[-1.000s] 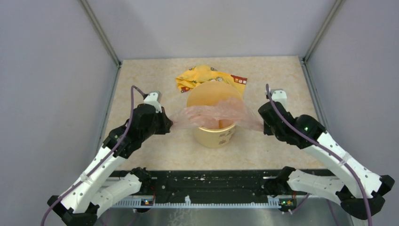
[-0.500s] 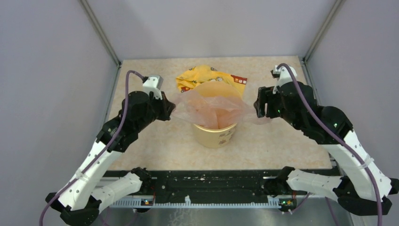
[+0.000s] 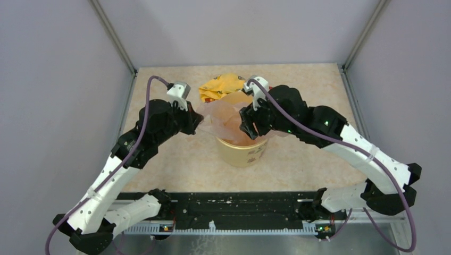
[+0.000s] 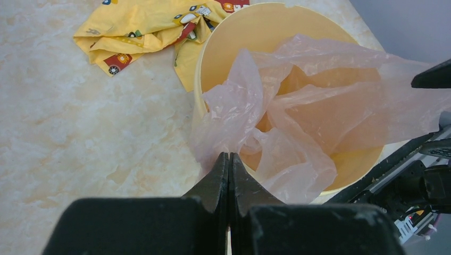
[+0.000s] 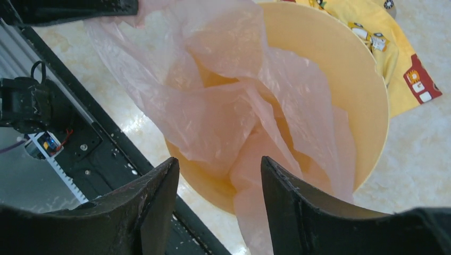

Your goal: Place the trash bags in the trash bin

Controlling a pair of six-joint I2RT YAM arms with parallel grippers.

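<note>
The pale pink trash bag (image 4: 298,122) lies mostly inside the trash bin (image 3: 242,154), in loose folds against the orange-yellow inside. One side of it passes over the rim toward the left arm, and in the right wrist view another flap hangs outside the rim. The jaws of the left gripper (image 4: 228,159) are pressed together on the edge of the film, just outside the rim. The jaws of the right gripper (image 5: 219,162) stand apart above the mouth of the bin and hold nothing; the bag is below them. Just behind the bin, a crumpled yellow printed cloth (image 3: 220,85) lies on the table (image 3: 175,164).

The bag looks very light, soft and without stiffness, so I judge it will not sink by its own weight and may spring up again. It is also thin, so a hard pull across the rim may tear it or tip the small bin. A good place to take hold is the bunched film at the overhanging edge, where several layers come together. This part can then be carried in over the rim and pressed down in the middle.
</note>
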